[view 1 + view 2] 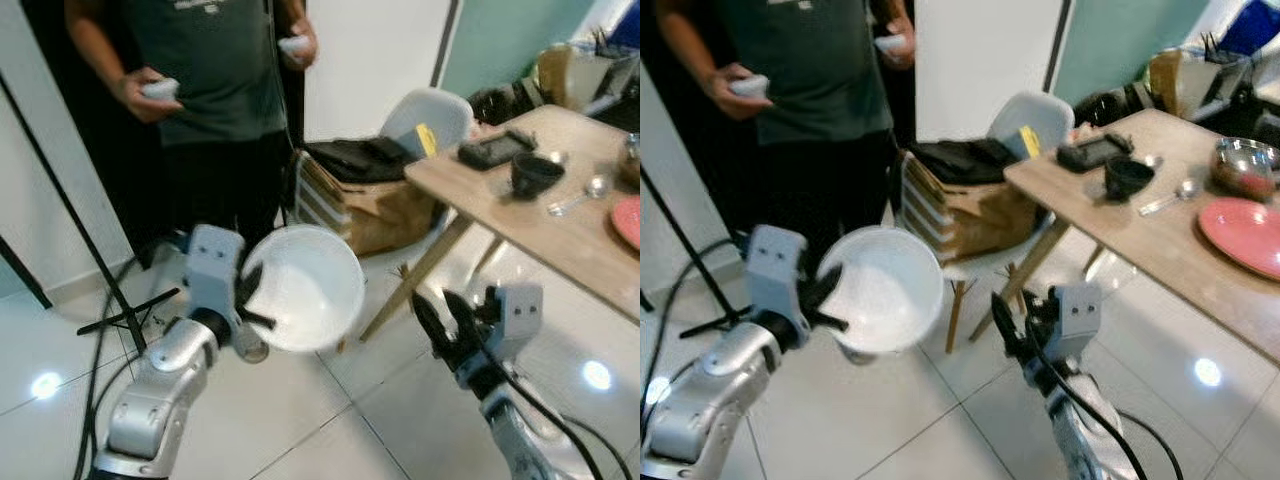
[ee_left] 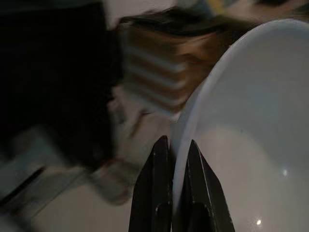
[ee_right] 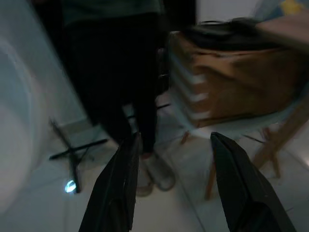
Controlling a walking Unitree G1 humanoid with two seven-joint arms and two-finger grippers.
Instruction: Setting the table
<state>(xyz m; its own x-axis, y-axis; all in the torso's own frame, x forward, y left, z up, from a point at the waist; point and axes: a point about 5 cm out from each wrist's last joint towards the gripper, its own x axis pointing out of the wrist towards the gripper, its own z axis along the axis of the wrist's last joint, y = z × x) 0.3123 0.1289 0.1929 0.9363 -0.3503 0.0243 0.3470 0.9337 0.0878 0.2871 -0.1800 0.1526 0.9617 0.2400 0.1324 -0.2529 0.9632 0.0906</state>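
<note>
My left gripper (image 1: pixel 252 300) is shut on the rim of a white bowl (image 1: pixel 305 288), held tilted in the air above the floor; the left wrist view shows both fingers (image 2: pixel 154 193) pinching the bowl (image 2: pixel 251 135) at its edge. My right gripper (image 1: pixel 447 325) hangs open and holds nothing, low beside the table. The wooden table (image 1: pixel 1140 235) stands to the right with a pink plate (image 1: pixel 1248 235), a steel bowl (image 1: pixel 1243 165), a spoon (image 1: pixel 1165 198), a small black bowl (image 1: pixel 1128 177) and a black device (image 1: pixel 1092 152) on it.
A person (image 1: pixel 215 90) stands ahead at the left, holding a controller in each hand. A white chair (image 1: pixel 420 125) by the table's corner carries a brown paper bag (image 1: pixel 370 205) and a black bag. A black tripod stand (image 1: pixel 90 250) rises at left on the glossy tiled floor.
</note>
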